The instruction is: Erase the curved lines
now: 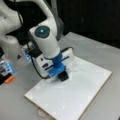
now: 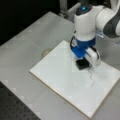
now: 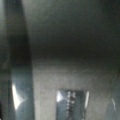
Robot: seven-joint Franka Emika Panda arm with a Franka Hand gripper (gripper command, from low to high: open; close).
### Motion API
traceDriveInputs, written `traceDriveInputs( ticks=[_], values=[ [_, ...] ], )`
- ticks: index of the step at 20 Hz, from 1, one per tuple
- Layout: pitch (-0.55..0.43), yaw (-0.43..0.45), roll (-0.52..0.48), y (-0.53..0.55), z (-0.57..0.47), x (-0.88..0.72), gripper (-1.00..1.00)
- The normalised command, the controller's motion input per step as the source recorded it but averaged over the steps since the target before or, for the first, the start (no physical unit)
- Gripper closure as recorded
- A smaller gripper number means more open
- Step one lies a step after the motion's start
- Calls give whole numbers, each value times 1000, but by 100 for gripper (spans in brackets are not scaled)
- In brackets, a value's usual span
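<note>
**Eraser block down on the board, beside the curve lines**

A grey table [image 1: 100, 52] fills both front views, with dark space behind its far edge. On it lies a white rectangular board [image 2: 62, 75], set at an angle. The white and blue arm [image 2: 86, 27] reaches down over the board. At its tip the gripper [image 2: 82, 61] is clamped on a small black eraser block [image 2: 82, 64], which rests on the board's surface. The curve lines [image 2: 91, 77], a thin faint wavy stroke, run from just beside the block toward a front view's bottom right; in a front view they show faintly at the block's right [image 1: 77, 70]. The wrist view is dark and unclear.
</note>
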Motion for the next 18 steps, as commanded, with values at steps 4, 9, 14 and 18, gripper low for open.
traceDriveInputs(
  ticks=[4, 9, 14, 18],
  values=[
    [-271, -176, 59, 459, -396, -152, 100],
    [-196, -200, 85, 381, -441, -88, 100],
    [-140, -217, 109, 343, -525, 37, 100],
    [-129, -219, 114, 322, -629, 184, 100]
  ],
)
